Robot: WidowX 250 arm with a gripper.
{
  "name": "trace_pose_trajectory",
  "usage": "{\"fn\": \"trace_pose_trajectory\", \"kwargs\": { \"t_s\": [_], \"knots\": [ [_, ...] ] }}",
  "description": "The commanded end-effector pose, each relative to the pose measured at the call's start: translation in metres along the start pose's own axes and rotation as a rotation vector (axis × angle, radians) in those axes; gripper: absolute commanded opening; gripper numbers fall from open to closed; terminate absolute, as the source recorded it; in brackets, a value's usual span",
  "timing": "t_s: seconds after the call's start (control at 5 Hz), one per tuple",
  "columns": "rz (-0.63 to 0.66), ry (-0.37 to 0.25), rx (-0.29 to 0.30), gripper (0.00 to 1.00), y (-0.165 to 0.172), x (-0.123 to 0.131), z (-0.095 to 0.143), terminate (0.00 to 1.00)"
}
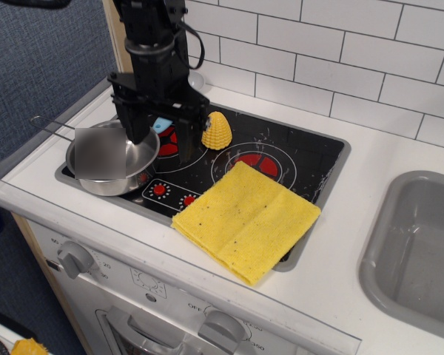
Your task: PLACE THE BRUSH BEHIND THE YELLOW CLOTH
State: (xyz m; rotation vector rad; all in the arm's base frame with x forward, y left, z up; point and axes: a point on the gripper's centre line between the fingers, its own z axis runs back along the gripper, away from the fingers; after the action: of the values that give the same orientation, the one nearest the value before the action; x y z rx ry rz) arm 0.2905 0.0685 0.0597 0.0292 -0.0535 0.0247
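Note:
The light-blue brush (162, 124) lies on the black stovetop (296, 159) at the back left, only partly showing between my gripper's two fingers. My black gripper (163, 146) stands over it with its jaws wide apart, one finger (138, 127) by the pot and the other finger (188, 144) beside the corn cob. I cannot tell whether the fingers touch the brush. The yellow cloth (246, 220) lies flat at the front of the stovetop, to the right of the gripper, overhanging the front edge.
A steel pot (137, 161) sits at the left of the stove, partly covered by a grey blurred patch. A yellow corn cob (217, 131) stands upright right of the gripper. A grey sink (422, 244) is at the far right. A white tiled wall (340, 59) runs behind.

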Motion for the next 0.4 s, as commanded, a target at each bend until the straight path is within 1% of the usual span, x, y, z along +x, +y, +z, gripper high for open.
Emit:
{"fn": "trace_pose_trajectory", "kwargs": {
  "t_s": [0.0,0.2],
  "knots": [
    [0.082,-0.089,-0.022,1.0,0.026,0.048,0.022,0.0],
    [0.135,-0.122,-0.002,1.0,0.053,0.073,0.027,0.0]
  ]
}}
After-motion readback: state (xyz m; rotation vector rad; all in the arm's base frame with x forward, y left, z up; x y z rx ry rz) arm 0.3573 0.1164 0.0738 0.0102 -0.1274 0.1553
